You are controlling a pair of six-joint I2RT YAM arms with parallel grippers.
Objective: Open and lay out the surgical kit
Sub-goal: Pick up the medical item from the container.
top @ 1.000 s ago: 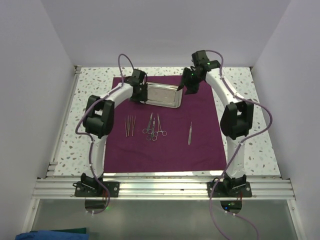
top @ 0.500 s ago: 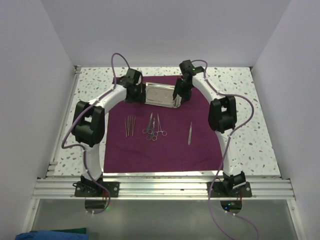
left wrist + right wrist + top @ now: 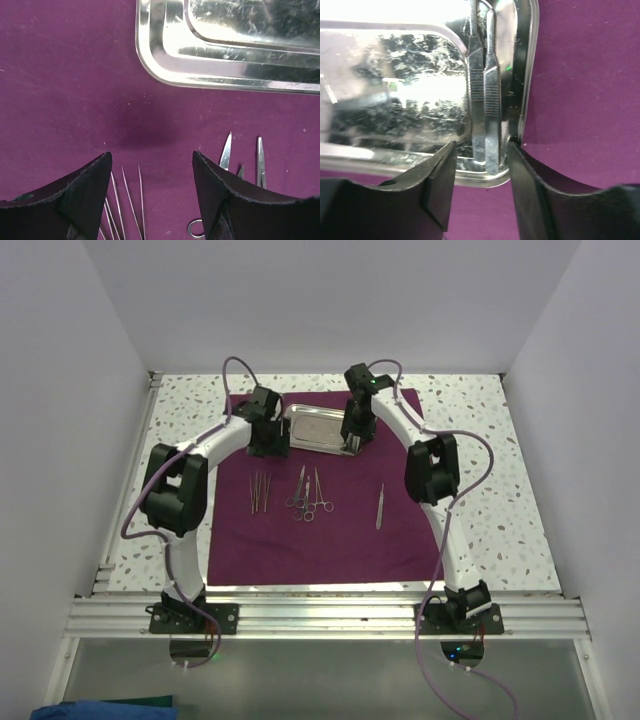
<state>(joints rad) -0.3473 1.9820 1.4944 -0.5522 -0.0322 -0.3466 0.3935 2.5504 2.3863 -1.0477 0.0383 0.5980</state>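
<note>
The dark purple cloth (image 3: 330, 530) lies spread flat on the table. The steel tray (image 3: 318, 426) sits at its far middle and also shows in the left wrist view (image 3: 225, 55). Two flat metal instruments lie in the tray's right end. My right gripper (image 3: 480, 150) is open, with its jaws straddling the instruments' near ends at the tray rim (image 3: 395, 155). My left gripper (image 3: 152, 165) is open and empty, over bare cloth just near of the tray's left corner. Thin probes (image 3: 260, 490), scissors and forceps (image 3: 308, 495) and a pair of tweezers (image 3: 380, 506) lie on the cloth.
The speckled tabletop (image 3: 490, 470) shows around the cloth. White walls close in the left, right and far sides. A metal rail (image 3: 320, 615) with the arm bases runs along the near edge.
My right gripper has swung left and down from beyond the tray's right end to over that end. My left gripper has shifted slightly nearer. The tray now lies level.
</note>
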